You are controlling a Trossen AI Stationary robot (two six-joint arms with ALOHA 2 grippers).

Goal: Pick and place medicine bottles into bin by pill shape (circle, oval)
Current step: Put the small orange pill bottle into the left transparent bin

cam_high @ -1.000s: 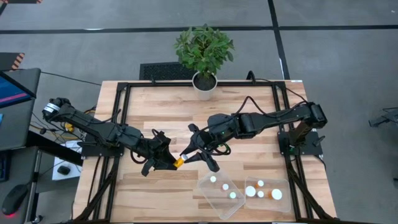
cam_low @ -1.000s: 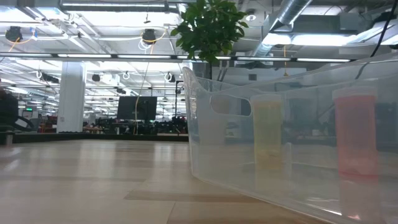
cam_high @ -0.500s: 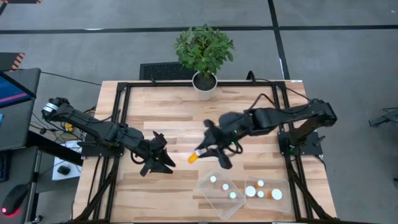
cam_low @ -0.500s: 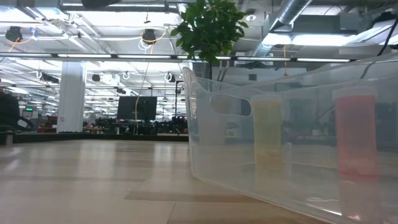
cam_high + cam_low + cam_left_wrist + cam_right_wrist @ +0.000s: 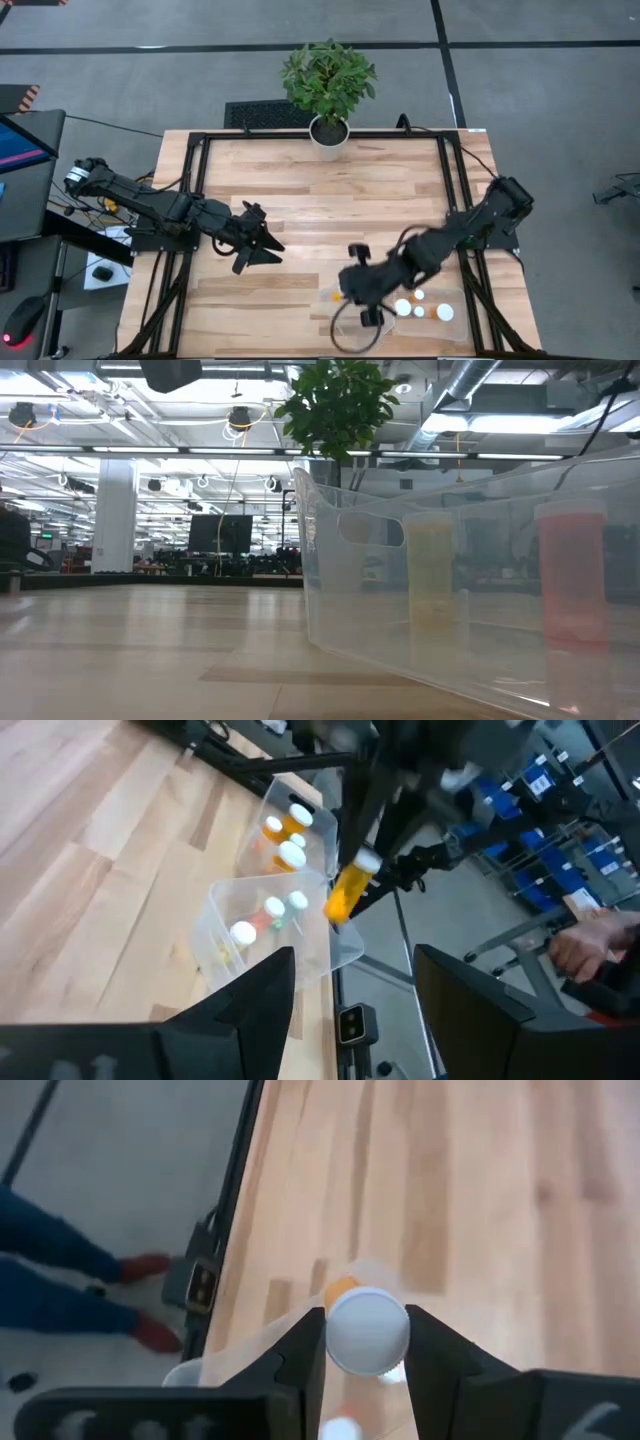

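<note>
The right gripper (image 5: 366,1342), fingers clamped on a white-capped amber bottle (image 5: 347,891), hangs above the left clear bin (image 5: 225,910); the drop-in step looks underway. Next, it probably needs lowering and releasing. The left gripper (image 5: 262,243), fingers spread and empty, waits well away from that bin.

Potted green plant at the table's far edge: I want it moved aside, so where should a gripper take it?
Grip the small white pot by its round wall, coming in from the side: the leaves spread wider than the pot and cover it from above.
</note>
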